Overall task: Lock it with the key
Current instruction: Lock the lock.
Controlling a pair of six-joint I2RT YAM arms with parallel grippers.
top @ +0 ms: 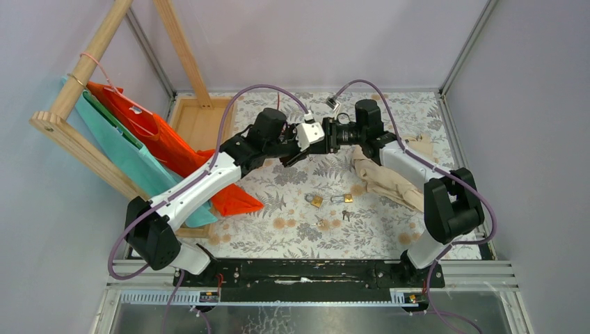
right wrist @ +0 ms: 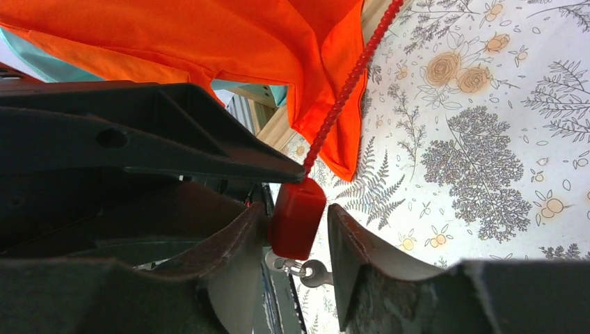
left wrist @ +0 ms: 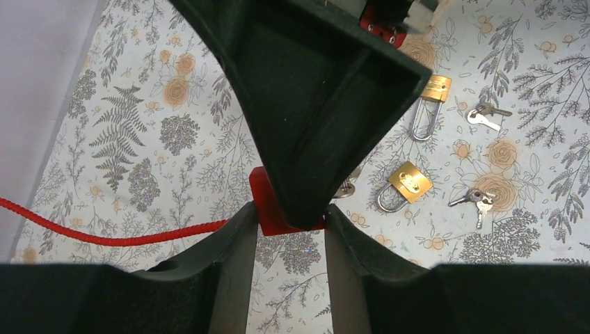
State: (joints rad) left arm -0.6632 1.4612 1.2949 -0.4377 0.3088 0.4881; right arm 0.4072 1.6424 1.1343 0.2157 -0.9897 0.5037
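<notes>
The red lock is held in the air between the two arms, and its red cable trails off to the left. My left gripper is shut on the lock body. In the right wrist view the lock hangs between my right gripper's fingers, with a gap on the right side, so that gripper is open. A silver key on a ring sticks out of the lock's underside. In the top view both grippers meet above the table's middle, the left and the right.
Two brass padlocks and loose keys lie on the floral cloth below. A beige cloth lies under the right arm. An orange bag, a teal bag and a wooden rack stand at the left.
</notes>
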